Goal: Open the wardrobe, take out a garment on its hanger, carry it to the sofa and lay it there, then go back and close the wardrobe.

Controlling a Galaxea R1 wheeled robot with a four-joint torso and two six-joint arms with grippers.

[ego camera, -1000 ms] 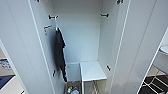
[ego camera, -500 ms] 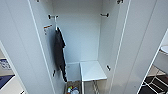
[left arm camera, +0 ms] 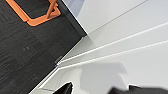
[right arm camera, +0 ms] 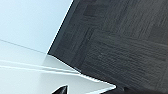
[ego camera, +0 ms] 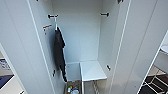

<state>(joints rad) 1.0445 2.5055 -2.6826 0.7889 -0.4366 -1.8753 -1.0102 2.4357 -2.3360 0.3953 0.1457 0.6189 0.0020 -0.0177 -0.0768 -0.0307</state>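
Observation:
The wardrobe point(ego camera: 82, 37) stands open right in front of me, its white doors swung out at the left point(ego camera: 22, 50) and the right point(ego camera: 135, 50). Inside, on the left, a black short-sleeved shirt point(ego camera: 59, 53) hangs from a thin white hook point(ego camera: 56, 23) near a dark rail bracket point(ego camera: 52, 16). A second bracket point(ego camera: 105, 14) is on the right wall. My left gripper point(left arm camera: 92, 89) is open beside a white wardrobe panel point(left arm camera: 125, 37), with nothing between its fingers. In the right wrist view a white panel point(right arm camera: 30, 30) meets dark carpet point(right arm camera: 120, 45).
A white shelf box point(ego camera: 92, 70) fills the lower right of the wardrobe, with small coloured items point(ego camera: 71, 89) on its floor beside it. Dark carpet point(left arm camera: 25, 50) with an orange frame point(left arm camera: 37, 15) lies beside the wardrobe. Furniture shows at the far right point(ego camera: 162, 57).

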